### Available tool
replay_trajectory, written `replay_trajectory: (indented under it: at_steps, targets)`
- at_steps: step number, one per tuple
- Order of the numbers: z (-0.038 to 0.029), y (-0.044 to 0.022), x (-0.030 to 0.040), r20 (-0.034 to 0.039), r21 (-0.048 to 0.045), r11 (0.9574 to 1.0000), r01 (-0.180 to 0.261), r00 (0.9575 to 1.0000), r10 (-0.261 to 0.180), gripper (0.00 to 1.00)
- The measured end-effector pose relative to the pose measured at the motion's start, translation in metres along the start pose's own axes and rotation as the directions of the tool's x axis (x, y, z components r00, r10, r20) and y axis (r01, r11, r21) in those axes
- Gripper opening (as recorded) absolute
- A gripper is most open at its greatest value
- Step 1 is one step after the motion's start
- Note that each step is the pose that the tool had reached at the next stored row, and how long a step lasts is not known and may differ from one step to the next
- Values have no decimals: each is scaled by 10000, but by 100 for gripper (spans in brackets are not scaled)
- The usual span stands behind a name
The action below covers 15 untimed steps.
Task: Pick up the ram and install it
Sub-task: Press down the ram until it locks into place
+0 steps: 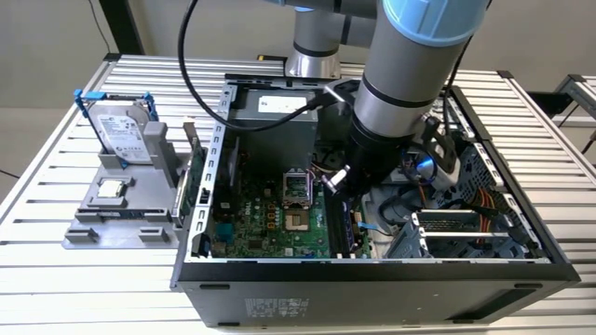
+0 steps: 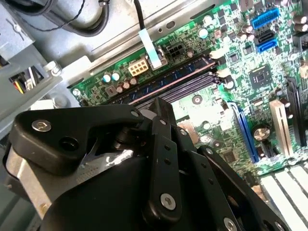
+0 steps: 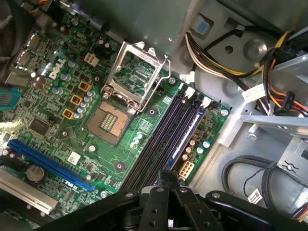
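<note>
Ram (image 3: 186,138) stands on edge in a slot of the motherboard (image 3: 57,96), the slot farthest from the open socket (image 3: 109,120) in a row of long slots (the rest look black and bare). In the second wrist view it (image 2: 168,77) reads as a dark blue strip running next to the white connector (image 2: 138,67). In the exterior view it (image 1: 348,223) lies just beside the socket (image 1: 296,187), towards the exterior view's right, inside the case (image 1: 373,269).

The gripper (image 3: 166,177) hangs over the slot row, past the socket, with its fingers (image 2: 161,108) pressed together and nothing between them. Whether the tip touches the ram cannot be told. The exterior view shows the gripper (image 1: 340,183) low inside the case. The hard drive (image 1: 121,132) stands outside the case, well apart from the socket.
</note>
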<state>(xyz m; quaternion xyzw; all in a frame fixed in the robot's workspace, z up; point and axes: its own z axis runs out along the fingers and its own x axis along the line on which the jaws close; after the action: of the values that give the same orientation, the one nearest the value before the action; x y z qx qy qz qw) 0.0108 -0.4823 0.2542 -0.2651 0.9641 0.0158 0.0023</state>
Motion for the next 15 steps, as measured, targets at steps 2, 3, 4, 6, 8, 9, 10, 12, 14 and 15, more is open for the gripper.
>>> replay_trajectory:
  at_steps: [2, 3, 4, 6, 8, 9, 10, 12, 14, 15]
  targets:
    - [0, 2, -2, -6, -3, 9998, 220, 9998, -220, 0]
    - [1, 5, -3, -9, -5, 9995, 329, 9995, -329, 0]
    - [0, 7, -5, -12, -5, 9991, 413, 9991, -413, 0]
    - [1, 8, -6, -20, -10, 9979, 642, 9979, -642, 0]
    - [0, 12, -8, -29, -13, 9956, 941, 9956, -941, 0]
    - [0, 14, -9, -33, -15, 9943, 1069, 9943, -1069, 0]
    - [0, 16, -10, -36, -17, 9929, 1187, 9929, -1187, 0]
    - [1, 21, -13, -42, -22, 9899, 1416, 9899, -1416, 0]
    - [1, 27, -16, -49, -26, 9861, 1661, 9861, -1661, 0]
    - [2, 30, -18, -52, -28, 9841, 1778, 9841, -1778, 0]
